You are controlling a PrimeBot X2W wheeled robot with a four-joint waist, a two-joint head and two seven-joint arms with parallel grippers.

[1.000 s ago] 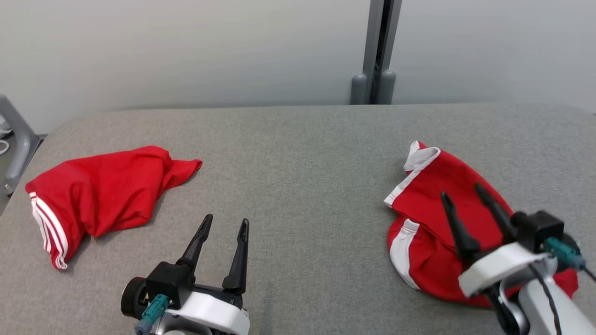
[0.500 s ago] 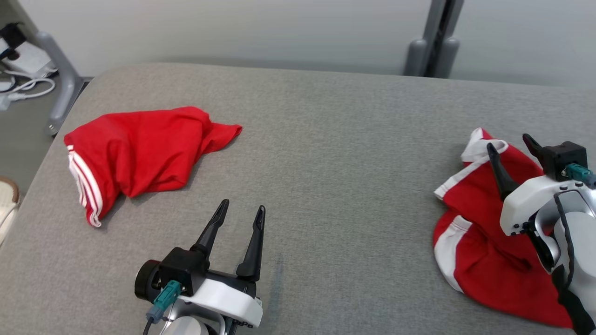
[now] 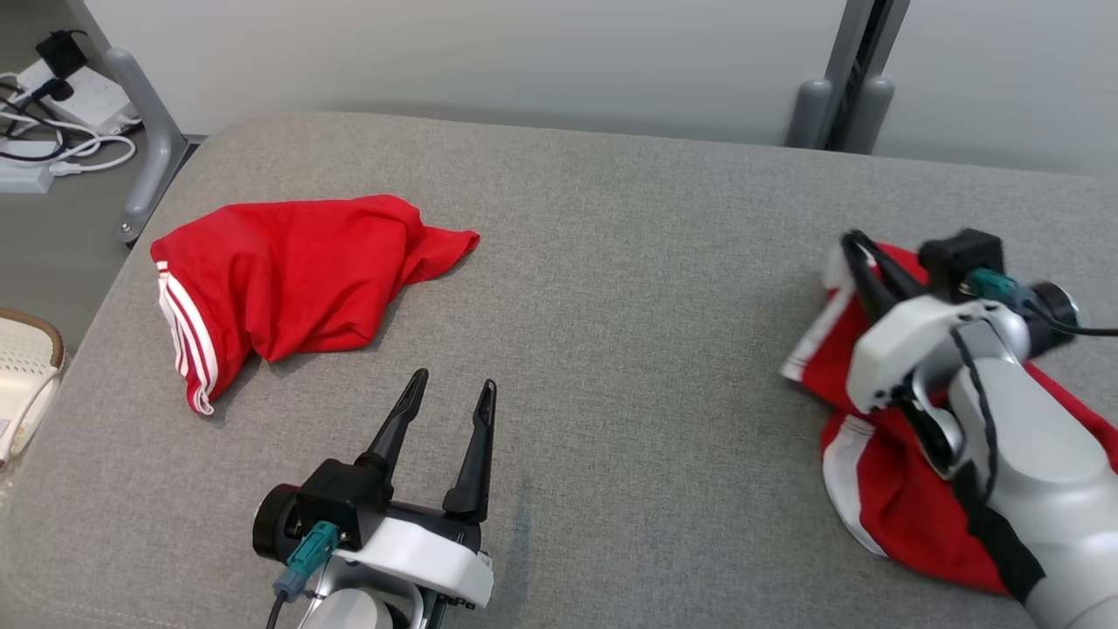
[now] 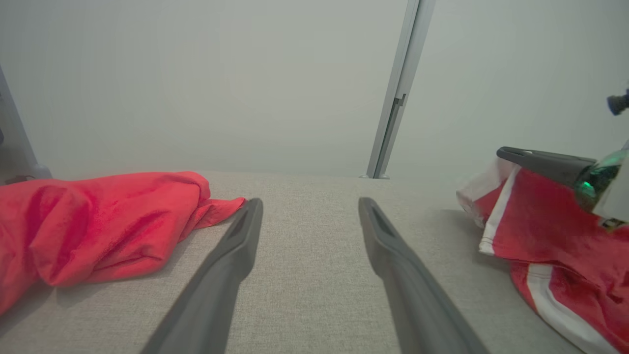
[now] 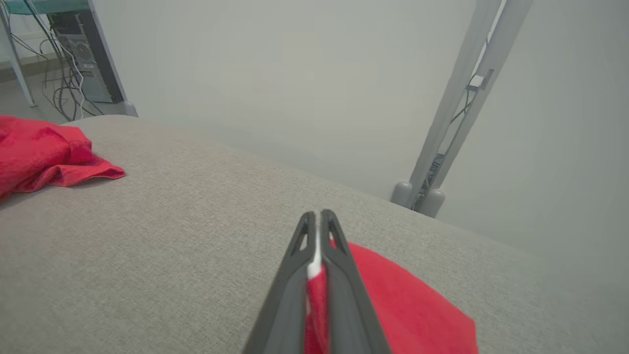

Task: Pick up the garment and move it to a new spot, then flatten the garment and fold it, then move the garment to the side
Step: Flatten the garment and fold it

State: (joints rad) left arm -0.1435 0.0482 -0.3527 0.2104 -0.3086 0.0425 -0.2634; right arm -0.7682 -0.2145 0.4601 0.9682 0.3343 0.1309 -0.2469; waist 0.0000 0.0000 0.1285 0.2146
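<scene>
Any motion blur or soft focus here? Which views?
Head view: right tool and nearby edge of right red garment motion-smeared, rest crisp. Left wrist view: left tool soft, near the lens. Right wrist view: sharp, no glare.

Head above, wrists low — shared table (image 3: 611, 218)

The right hand (image 5: 317, 219), spread above the garment (image 5: 399, 300) a second ago, has pinched shut on its white-trimmed edge
</scene>
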